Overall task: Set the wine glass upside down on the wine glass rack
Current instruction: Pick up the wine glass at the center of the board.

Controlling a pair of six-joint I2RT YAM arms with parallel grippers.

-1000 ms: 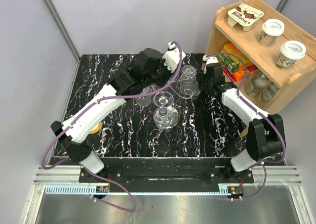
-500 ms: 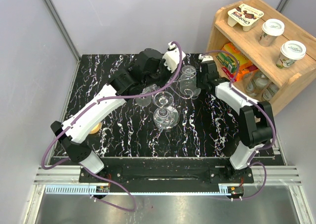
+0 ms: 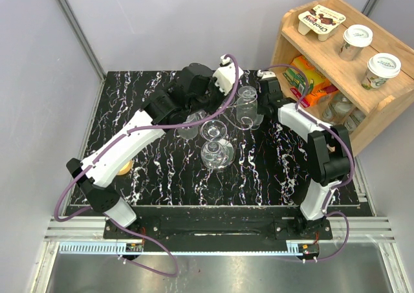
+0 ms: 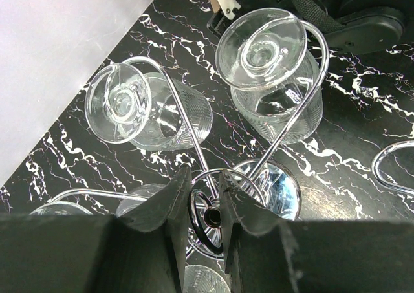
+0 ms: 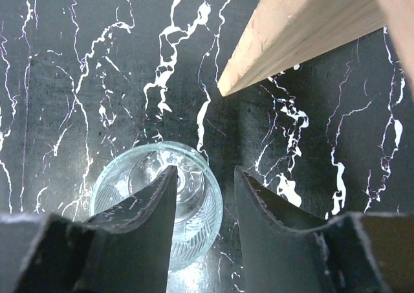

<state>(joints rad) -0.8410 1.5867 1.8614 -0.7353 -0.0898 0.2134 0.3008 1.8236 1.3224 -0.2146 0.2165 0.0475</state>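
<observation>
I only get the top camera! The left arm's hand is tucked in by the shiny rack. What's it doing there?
Observer: The left wrist camera shows the left gripper pinching the wine glass rack at its centre ring.
Kid: Are the glasses really upside down?
Observer: Yes. At least three hang foot-up in the curled arms.
Kid: Is the other hand holding one?
Observer: No. The right wrist camera shows the right gripper open, its fingers either side of the right rim of a ribbed wine glass.
</observation>
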